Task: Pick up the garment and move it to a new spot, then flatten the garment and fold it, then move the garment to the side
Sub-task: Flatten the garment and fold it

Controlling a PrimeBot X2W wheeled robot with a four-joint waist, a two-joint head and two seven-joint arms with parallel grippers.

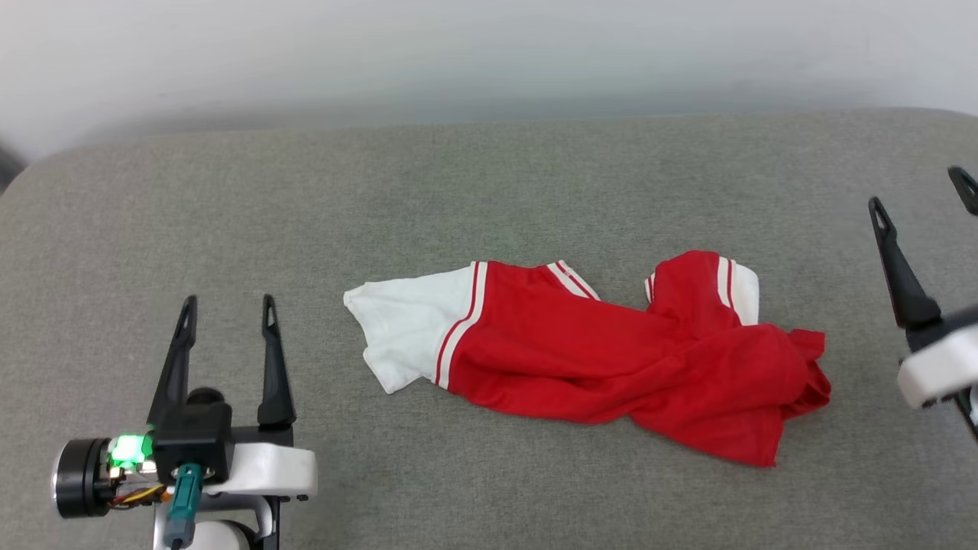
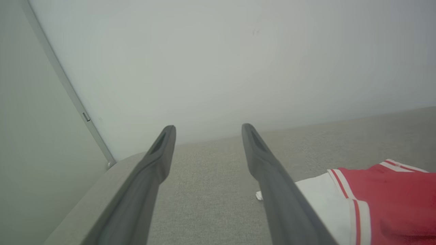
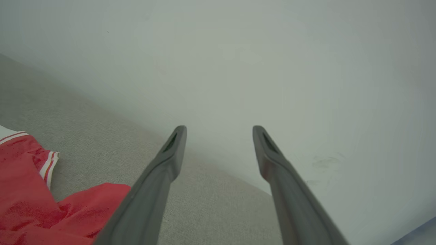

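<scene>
Garment (image 1: 603,359) lies crumpled on grey surface (image 1: 489,191) between left gripper (image 1: 228,299) and right gripper (image 1: 918,187), both open, empty.

One garment (image 1: 611,367), two tools, left tool (image 1: 229,299), right tool (image 1: 917,187), one table (image 1: 489,191)

Light: bright, even and diffuse in all three views.
Shadows: faint soft band where the grey fabric surface (image 1: 229,191) meets the white wall (image 1: 489,53); garment (image 1: 611,359) folds lightly shaded.
Focus: head view crisp; wrist views hazy, fingers (image 2: 286,204) of the left gripper (image 2: 208,126) blurred.
</scene>
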